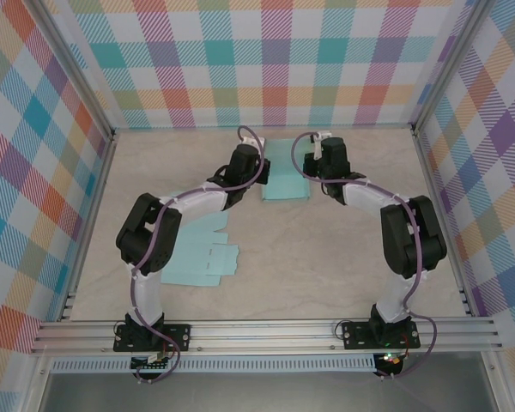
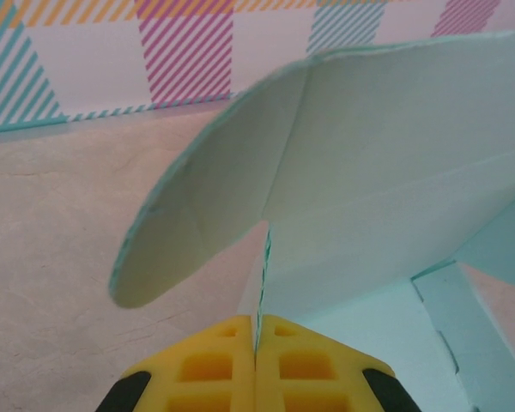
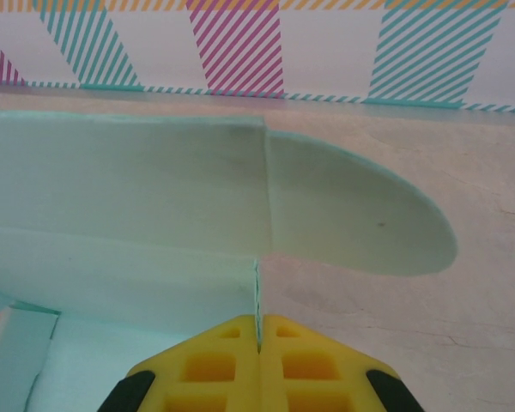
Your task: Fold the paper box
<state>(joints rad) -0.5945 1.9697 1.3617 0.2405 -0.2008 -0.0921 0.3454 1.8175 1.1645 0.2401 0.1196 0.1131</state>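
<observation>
Pinching opposite walls of the box (image 1: 286, 176), which sits at 12 o'clock on the bench (image 1: 326, 257), the left claw (image 2: 256, 342) and right claw (image 3: 259, 333) are each clamped shut on card, seemingly standing the sides up, so the next move likely calls for tucking the 2 rounded flaps (image 3: 360, 215) inward.

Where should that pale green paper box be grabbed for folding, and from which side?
Likely by its thin upright side walls, one arm from each side. Each wall stands on edge, thin enough to pinch, as the left gripper and right gripper, both shut on the paper box, show. The rounded flap beside each grip is left free to fold.
</observation>
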